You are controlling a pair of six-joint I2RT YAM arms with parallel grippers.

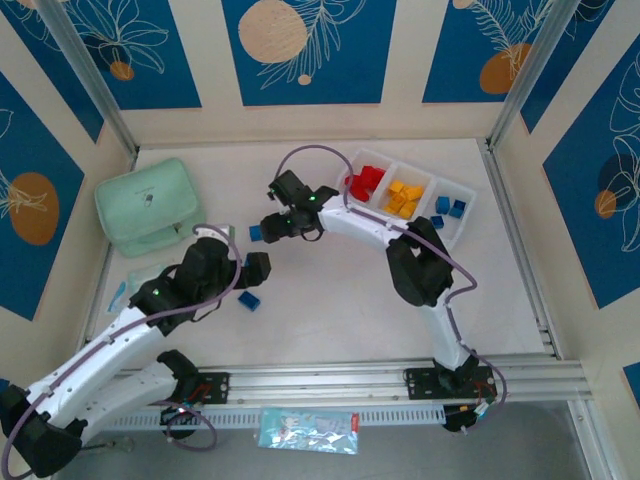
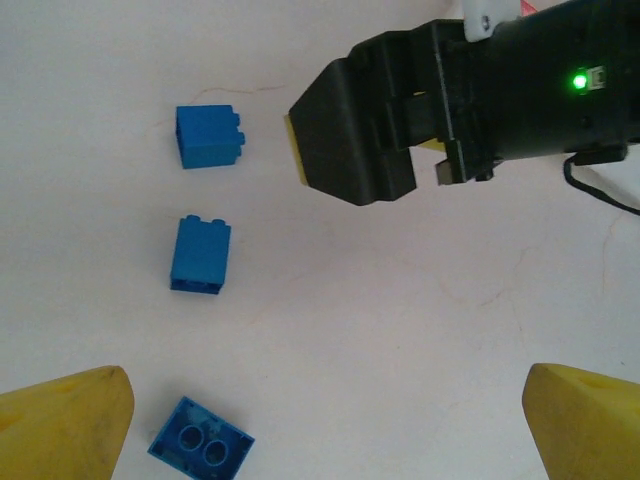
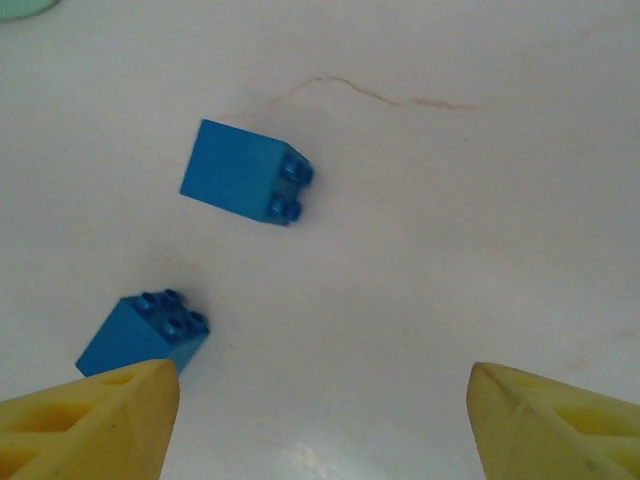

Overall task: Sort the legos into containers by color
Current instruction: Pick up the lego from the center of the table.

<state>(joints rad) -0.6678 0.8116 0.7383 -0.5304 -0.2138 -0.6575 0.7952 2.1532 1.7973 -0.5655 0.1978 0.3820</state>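
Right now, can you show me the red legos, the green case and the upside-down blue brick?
red legos [image 1: 366, 183], top external view, middle of the pile.
green case [image 1: 150, 205], top external view, middle of its lid.
upside-down blue brick [image 2: 202, 444], left wrist view, its hollow underside.

A mint green zip case [image 1: 150, 205] with rounded corners lies on the far left of a white table [image 1: 340, 300]. Just nearer than it sits a small clear wrapper [image 1: 120, 293] (bluish, contents unclear). A metal rail [image 1: 330, 378] runs along the near edge, with a clear plastic packet [image 1: 307, 430] in front of it. Blue wall panels [image 1: 308, 45] with white leaves and orange circles surround the table. A faint brown mark [image 3: 370, 92] crosses the tabletop.
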